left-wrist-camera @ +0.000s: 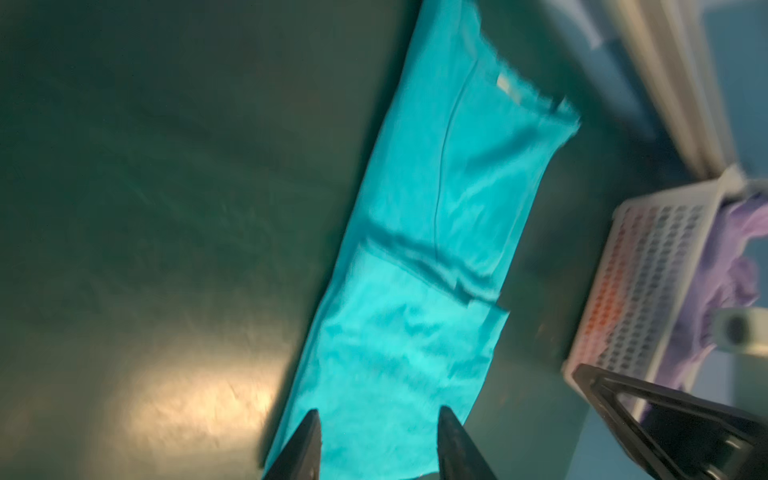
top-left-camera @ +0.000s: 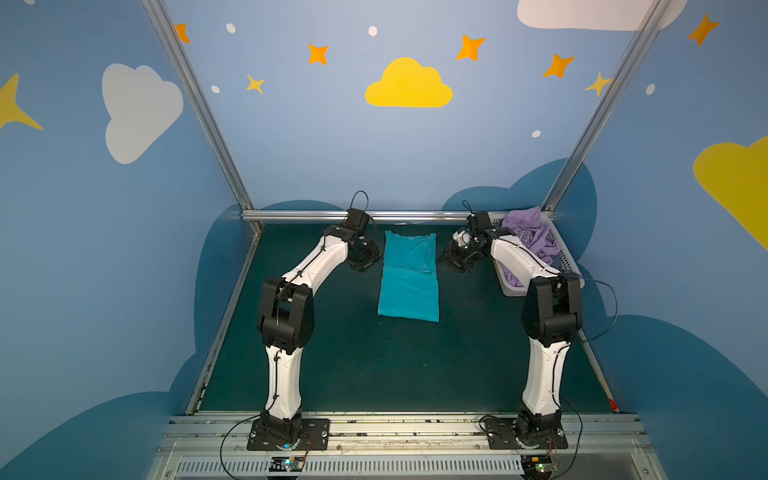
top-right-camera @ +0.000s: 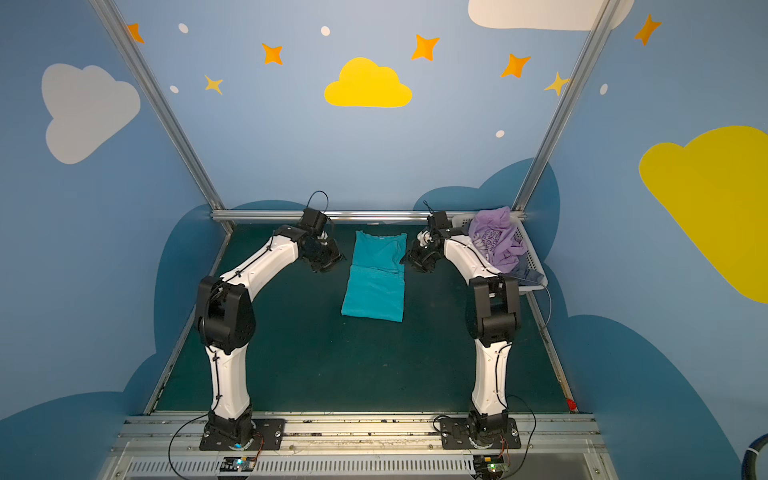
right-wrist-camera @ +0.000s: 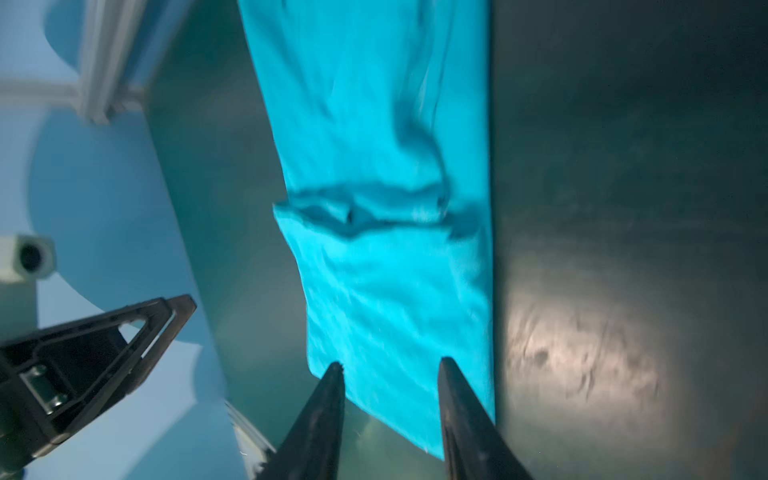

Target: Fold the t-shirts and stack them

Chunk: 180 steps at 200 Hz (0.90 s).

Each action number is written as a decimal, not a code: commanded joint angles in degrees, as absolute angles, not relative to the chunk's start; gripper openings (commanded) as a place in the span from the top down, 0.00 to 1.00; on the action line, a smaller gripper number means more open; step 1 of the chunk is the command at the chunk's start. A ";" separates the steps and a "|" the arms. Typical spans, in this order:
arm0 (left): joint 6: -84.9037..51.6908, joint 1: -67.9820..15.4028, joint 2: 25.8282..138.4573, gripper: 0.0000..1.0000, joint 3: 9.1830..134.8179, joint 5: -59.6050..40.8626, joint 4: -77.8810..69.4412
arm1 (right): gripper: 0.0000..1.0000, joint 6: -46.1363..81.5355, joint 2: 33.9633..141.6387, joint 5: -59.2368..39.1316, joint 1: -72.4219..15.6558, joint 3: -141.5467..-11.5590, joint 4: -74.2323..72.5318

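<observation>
Over the far half of the tabletop [top-left-camera: 374,365], the left claw [left-wrist-camera: 379,411] hangs with its two dark fingers spread and nothing between them; teal cloth lies flat beneath the gap. The right claw [right-wrist-camera: 390,362] is spread and empty too, its tips above the edge of the same cloth.

In both top views the claws flank the teal t-shirt [top-left-camera: 409,286] [top-right-camera: 376,286], one just beside each long side of its far half. The shirt is folded into a long narrow rectangle in the middle of the tabletop. Its collar end points toward the back wall, a crosswise ridge runs about midway, and no print shows.

The lavender t-shirt [top-left-camera: 528,232] sits crumpled in a white perforated basket [top-left-camera: 563,259] at the far right corner. It is heaped above the rim with some dark lettering visible, and the right forearm crosses in front of it.

The tabletop is dark green and matte, with a pale patch of glare [left-wrist-camera: 199,407] in each wrist view. Aluminium posts [top-left-camera: 195,99] rise from the far corners, and a crossbar [top-left-camera: 299,215] runs along the back edge. Blue walls [top-left-camera: 311,145] carry painted white and yellow clouds, orange and yellow stars and white dots. Both arm bases are bolted to a metal rail [top-left-camera: 399,428] along the near edge.
</observation>
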State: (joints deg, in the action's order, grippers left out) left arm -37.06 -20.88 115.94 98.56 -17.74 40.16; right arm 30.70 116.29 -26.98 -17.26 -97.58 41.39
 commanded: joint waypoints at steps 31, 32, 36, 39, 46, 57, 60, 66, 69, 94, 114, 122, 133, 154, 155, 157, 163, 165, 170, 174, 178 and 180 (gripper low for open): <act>-33.79 -23.80 113.35 0.34 82.12 -16.89 36.47 | 0.49 28.65 108.66 -22.71 -22.52 -79.21 41.69; -33.82 -23.77 113.37 0.34 81.93 -16.93 36.39 | 0.48 28.70 108.56 -22.87 -22.51 -78.85 41.50; -33.84 -23.73 113.25 0.33 81.13 -17.09 36.04 | 0.48 29.01 108.31 -23.36 -22.76 -77.58 40.91; -33.86 -23.73 113.14 0.33 80.60 -17.32 35.73 | 0.47 29.19 108.22 -23.53 -22.88 -76.63 40.50; -34.16 -23.79 113.08 0.32 79.37 -17.75 34.99 | 0.46 29.67 107.97 -24.19 -23.18 -74.92 39.98; -34.57 -23.91 112.90 0.31 77.73 -18.14 33.93 | 0.45 30.26 107.86 -24.66 -23.69 -72.69 39.20; -34.68 -24.02 112.84 0.31 77.32 -18.25 33.61 | 0.45 30.42 107.90 -24.77 -23.87 -72.16 38.85; -34.93 -24.07 112.87 0.32 76.58 -18.51 32.96 | 0.45 30.72 107.93 -24.80 -24.31 -71.25 38.28; -35.09 -24.17 112.92 0.32 76.26 -18.61 32.74 | 0.45 30.90 108.00 -24.79 -24.53 -70.81 37.93; -36.24 -24.99 113.38 0.36 73.81 -19.94 30.44 | 0.45 32.27 108.88 -24.68 -25.80 -69.16 36.07; -36.71 -25.91 113.87 0.45 72.25 -20.30 29.40 | 0.44 33.28 109.42 -24.96 -26.38 -68.23 34.08; -37.08 -26.22 113.90 0.49 71.59 -20.43 28.83 | 0.45 33.55 109.79 -24.96 -26.48 -67.99 33.36; -37.47 -26.42 114.14 0.53 70.87 -20.68 28.23 | 0.49 33.66 110.28 -24.83 -26.37 -67.64 32.34; -37.94 -26.50 114.58 0.64 70.53 -20.67 27.91 | 0.59 33.73 111.20 -24.26 -26.10 -67.33 30.29; -37.95 -26.52 114.60 0.65 70.51 -20.62 27.84 | 0.60 33.74 111.23 -24.26 -26.06 -67.28 30.22; -37.97 -26.41 114.52 0.66 70.54 -20.54 27.79 | 0.62 33.79 111.26 -24.26 -26.09 -67.25 29.99; -37.97 -26.54 114.45 0.71 70.64 -20.48 27.77 | 0.67 33.60 111.29 -24.24 -25.89 -67.07 29.38; -37.97 -26.48 114.50 0.73 70.70 -20.37 27.84 | 0.69 33.51 111.32 -24.25 -25.85 -67.02 29.21; -37.89 -26.44 114.45 0.77 70.85 -20.26 27.94 | 0.74 33.28 111.19 -24.52 -25.76 -66.83 28.58; -37.82 -26.43 114.43 0.80 71.04 -20.30 28.03 | 0.78 33.06 111.09 -24.83 -25.68 -66.68 28.18; -37.71 -26.47 114.35 0.84 71.17 -20.30 28.11 | 0.83 32.92 110.87 -25.14 -25.46 -66.49 27.88; -37.71 -26.52 114.30 0.86 71.18 -20.30 28.12 | 0.85 32.84 110.73 -25.29 -25.48 -66.52 27.86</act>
State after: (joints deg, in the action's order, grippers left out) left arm -37.76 -25.96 112.38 72.34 -20.36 26.06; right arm 33.32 109.51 -25.12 -25.85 -67.99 31.73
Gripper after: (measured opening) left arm 0.218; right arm 0.232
